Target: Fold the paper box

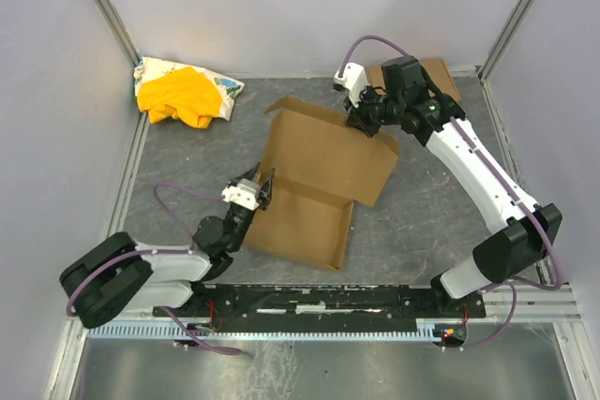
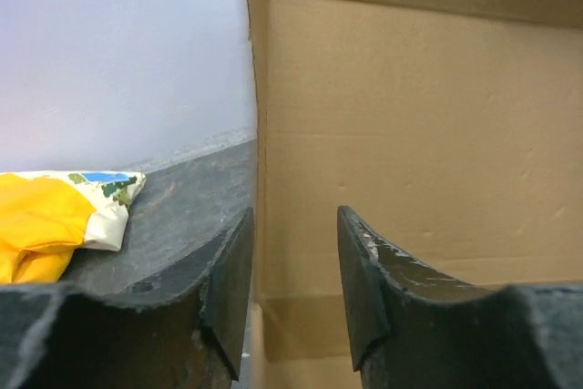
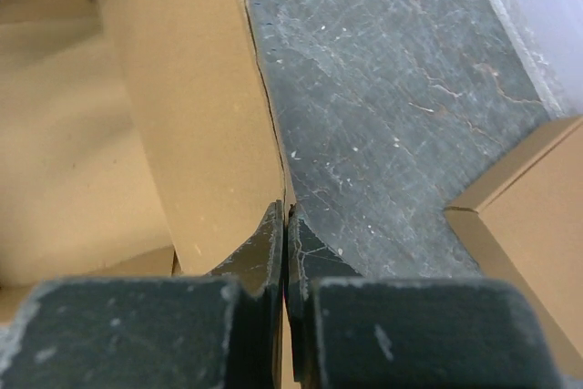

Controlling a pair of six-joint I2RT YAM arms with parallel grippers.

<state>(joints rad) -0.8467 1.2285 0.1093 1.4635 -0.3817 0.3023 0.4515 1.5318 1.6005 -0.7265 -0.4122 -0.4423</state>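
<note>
Box: the plain brown cardboard die-cut paper box [image 1: 314, 185] lies mid-table, half formed, with its shallow tray toward me and its lid panel raised behind.
Axis: tray to lid runs near to far, leaning slightly right.
Right gripper [image 3: 286, 225]: pressed together, pinching the edge of the lid's far-right flap.
Left gripper [image 2: 296, 225]: spread, with the tray's upright left wall edge between the fingers, seemingly unsqueezed.
Bearing: the box sits right of my left gripper, and left of and nearer than my right.
Next move: I judge the left is nearer the tray wall, so it should close there.
Around: a yellow-and-white cloth heap [image 1: 185, 93] lies far left, well apart, and a compact brown cardboard box [image 1: 441, 77] lies far right.
</note>
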